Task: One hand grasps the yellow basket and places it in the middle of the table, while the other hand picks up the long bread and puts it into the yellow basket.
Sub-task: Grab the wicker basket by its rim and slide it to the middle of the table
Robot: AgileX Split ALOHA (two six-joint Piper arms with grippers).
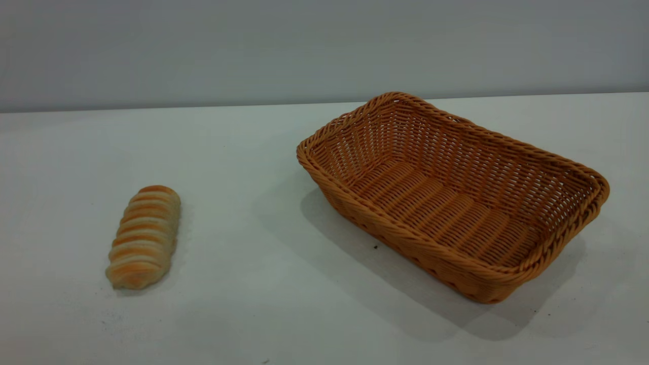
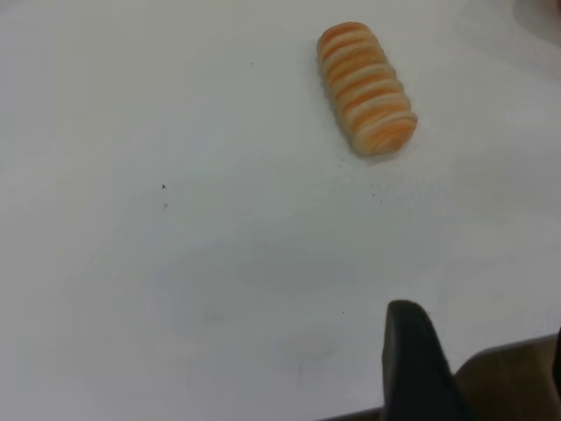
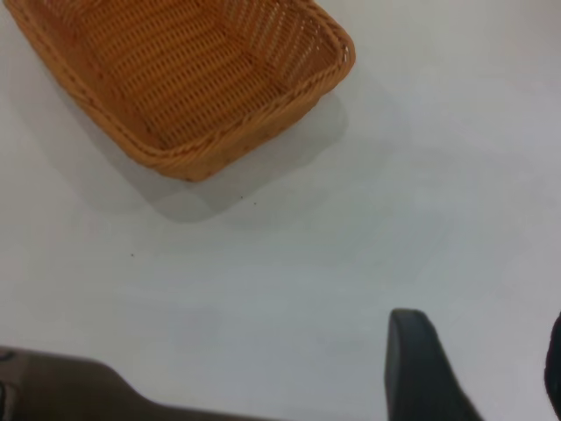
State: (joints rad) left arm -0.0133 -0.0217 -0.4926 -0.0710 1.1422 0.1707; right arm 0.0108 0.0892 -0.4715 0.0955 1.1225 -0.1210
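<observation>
So far nothing is held. From the exterior view, the long bread [image 1: 143, 237] lies on the surface [image 1: 243, 304] at the left, and the yellow basket [image 1: 451, 195] sits empty at the right, skewed and well apart from the bread. Neither arm shows in this view.

Looking from the left wrist, the bread [image 2: 366, 88] lies well ahead of the left hand [image 2: 478, 368]. One dark finger [image 2: 412, 360] shows, with a sliver of the other at the picture's edge, so the hand stands wide and empty. The ridged, rounded roll could roll or squirt out if it is pinched near an end.

Looking from the right wrist, the basket [image 3: 188, 79] lies well ahead of the right hand [image 3: 478, 368], half open and empty. A grip on the thin braided rim could slip, or tilt the basket as it is dragged. If the basket stops off-centre, the bread could catch the rim and fall outside.
</observation>
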